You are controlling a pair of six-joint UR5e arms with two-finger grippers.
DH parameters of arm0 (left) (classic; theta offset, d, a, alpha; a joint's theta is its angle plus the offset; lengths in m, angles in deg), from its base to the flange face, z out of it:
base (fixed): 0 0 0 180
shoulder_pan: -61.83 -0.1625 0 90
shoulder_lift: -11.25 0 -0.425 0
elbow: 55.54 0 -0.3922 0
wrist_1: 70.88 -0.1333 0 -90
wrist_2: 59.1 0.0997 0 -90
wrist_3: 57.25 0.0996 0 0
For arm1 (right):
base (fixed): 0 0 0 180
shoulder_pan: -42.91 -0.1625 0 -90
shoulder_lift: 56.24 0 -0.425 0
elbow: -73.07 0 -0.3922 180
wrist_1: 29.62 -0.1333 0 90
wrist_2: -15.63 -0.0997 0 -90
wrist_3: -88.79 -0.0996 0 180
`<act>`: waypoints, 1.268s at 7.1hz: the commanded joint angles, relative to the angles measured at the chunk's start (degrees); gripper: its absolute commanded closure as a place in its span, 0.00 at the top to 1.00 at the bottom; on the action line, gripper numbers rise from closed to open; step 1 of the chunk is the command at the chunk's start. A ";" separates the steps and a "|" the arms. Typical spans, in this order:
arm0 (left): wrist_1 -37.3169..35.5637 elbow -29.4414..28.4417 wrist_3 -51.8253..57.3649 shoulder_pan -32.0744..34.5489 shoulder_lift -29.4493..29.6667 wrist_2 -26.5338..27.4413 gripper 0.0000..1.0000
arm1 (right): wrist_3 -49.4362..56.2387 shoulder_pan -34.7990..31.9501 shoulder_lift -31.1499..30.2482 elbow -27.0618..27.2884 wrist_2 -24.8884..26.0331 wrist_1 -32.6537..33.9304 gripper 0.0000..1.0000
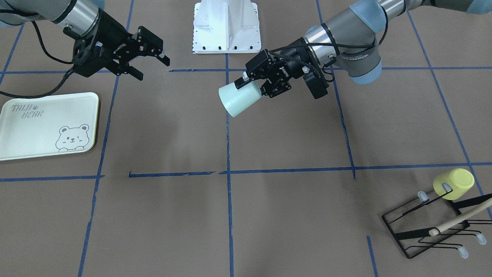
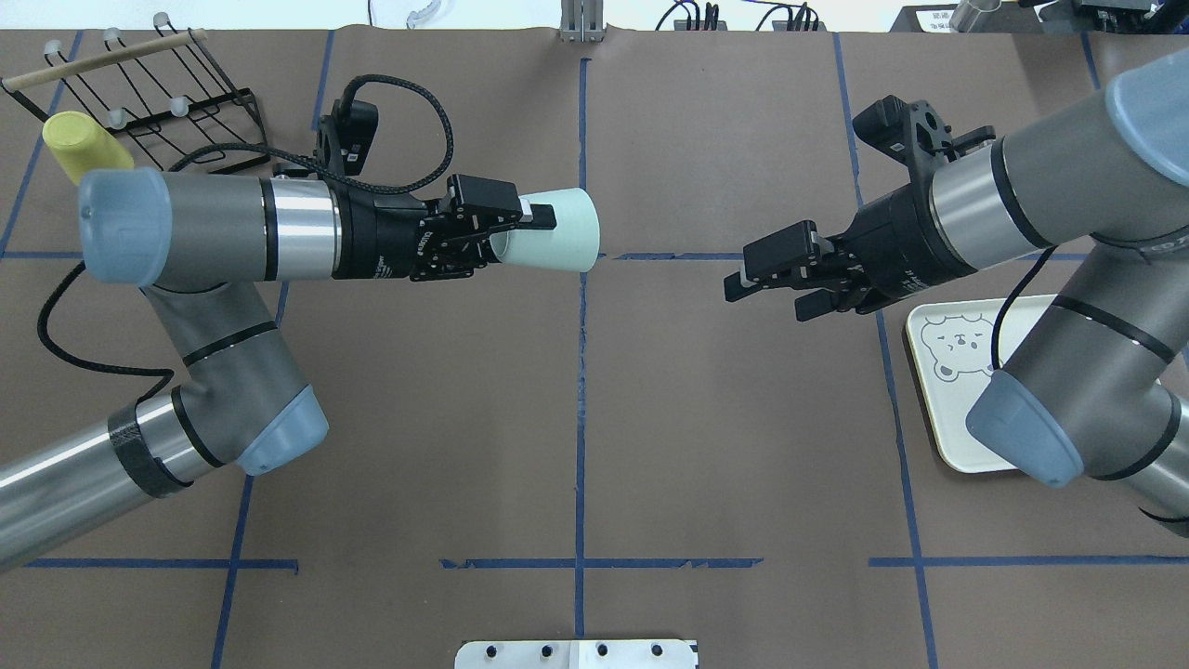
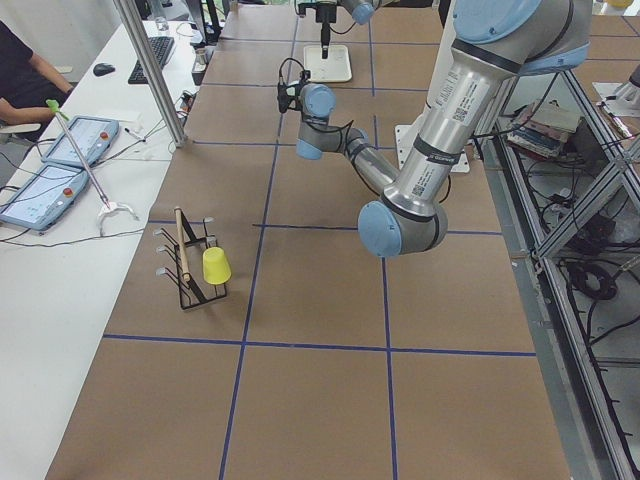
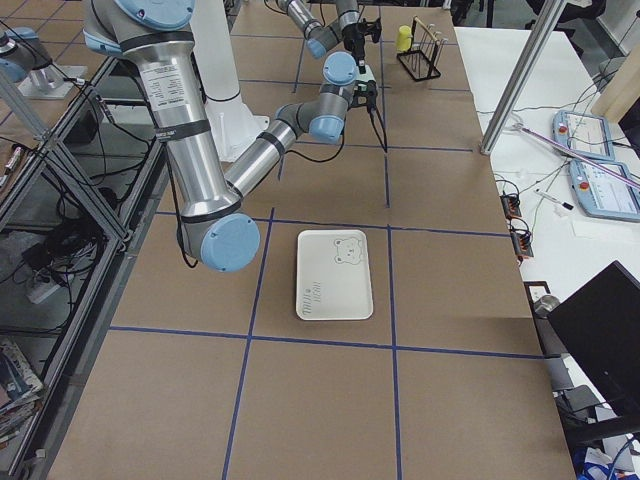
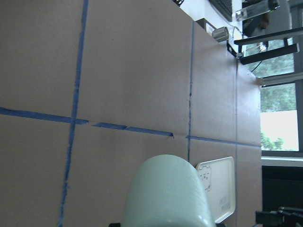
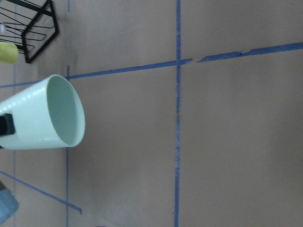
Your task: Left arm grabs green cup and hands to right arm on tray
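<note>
1. The left claw (image 2: 516,232) is clamped on the narrow end of the green cup (image 2: 560,229). The cup lies on its side in the air above the middle of the tabletop (image 2: 576,418), with its mouth toward the right claw (image 2: 771,293).
2. The right claw is spread open and empty, well apart from the cup.
3. If the left claw lets go before the right one closes, the cup would likely drop and roll.
4. A crooked approach could strike the rim and lever the cup loose, since only its end is held.
5. In the overhead view the right arm covers part of the tray (image 2: 920,372).
6. The left claw's hold is near the cup's narrow end and the cup is well above the table, though both side views show the claws too small to tell this.
</note>
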 commanded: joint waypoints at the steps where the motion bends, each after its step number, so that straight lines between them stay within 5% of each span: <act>1: 13.96 -3.68 -5.31 -3.80 -0.01 6.95 0.12 | -19.34 0.59 -0.17 -5.15 1.82 -23.69 0.98; 3: 23.15 -5.55 -5.77 -7.60 -0.10 12.00 0.12 | -34.39 0.85 -0.08 -8.92 7.52 -42.07 0.97; 5: 25.89 -5.46 -10.06 -8.40 0.16 12.01 0.11 | -44.03 7.23 0.01 -14.71 20.40 -60.44 0.96; 6: 25.90 -5.46 -10.16 -9.10 0.34 12.01 0.11 | -44.22 9.80 0.18 -15.44 24.64 -64.53 0.94; 9: 25.90 -5.11 -10.25 -10.16 0.78 12.01 0.11 | -43.96 12.19 1.32 -15.10 24.95 -65.10 0.82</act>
